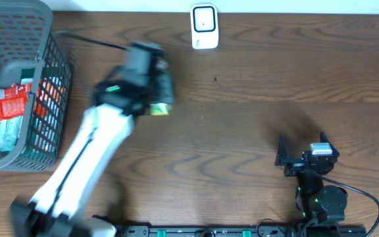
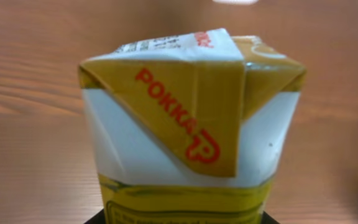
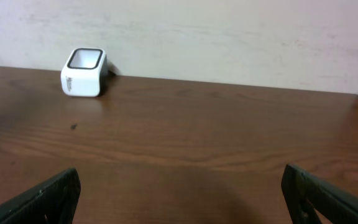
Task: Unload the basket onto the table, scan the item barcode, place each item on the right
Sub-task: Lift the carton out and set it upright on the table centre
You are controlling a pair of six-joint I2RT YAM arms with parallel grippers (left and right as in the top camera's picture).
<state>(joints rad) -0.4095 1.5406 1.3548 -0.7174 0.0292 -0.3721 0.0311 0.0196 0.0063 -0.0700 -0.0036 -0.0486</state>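
Observation:
The item is a yellow and white Pokka drink carton (image 2: 185, 124); its folded top fills the left wrist view. No barcode shows on the faces I see. My left gripper (image 2: 179, 219) is shut on the carton's lower part, with only dark jaw corners showing at the bottom edge. From overhead, the left gripper (image 1: 151, 89) is over the table left of centre, a yellow corner of the carton (image 1: 160, 110) sticking out below it. The white scanner (image 1: 204, 26) stands at the far edge; it also shows in the right wrist view, scanner (image 3: 84, 73). My right gripper (image 1: 303, 153) rests open and empty near the front right.
A grey wire basket (image 1: 48, 99) stands at the left edge with a red packet (image 1: 8, 99) and other packets inside. The left arm's black cable (image 1: 87, 41) loops out towards the basket. A pale wall (image 3: 229, 37) rises behind the table.

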